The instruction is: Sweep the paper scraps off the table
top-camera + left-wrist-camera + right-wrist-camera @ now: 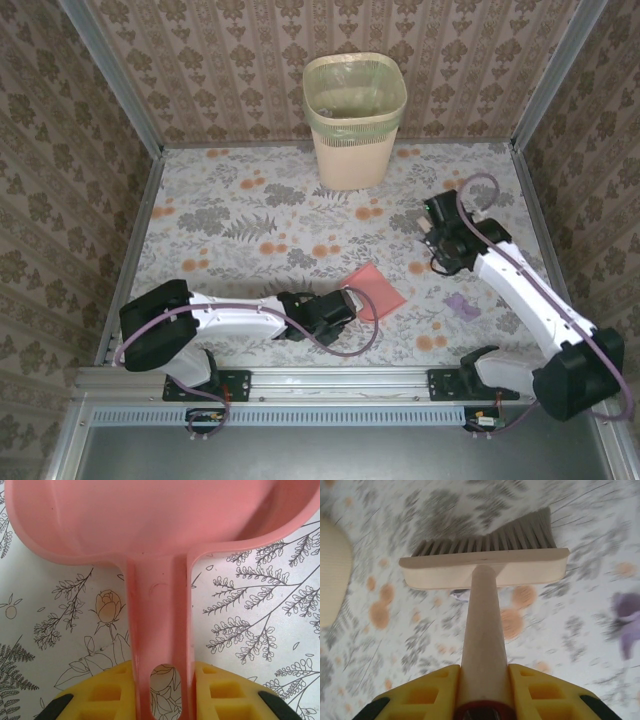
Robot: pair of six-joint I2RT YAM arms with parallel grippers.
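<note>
Crumpled lilac paper scrap (462,305) lies on the flowered table (250,230), right of the pink plastic dustpan (377,290) clamped in the low-stretched left gripper (162,692), while the raised right gripper (484,690) clasps a wooden brush (485,567).

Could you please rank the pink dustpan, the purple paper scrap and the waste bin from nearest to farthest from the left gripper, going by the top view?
1. Pink dustpan, held in the left gripper, just ahead.
2. Purple paper scrap, off to its right.
3. Waste bin, far back, centre.
</note>
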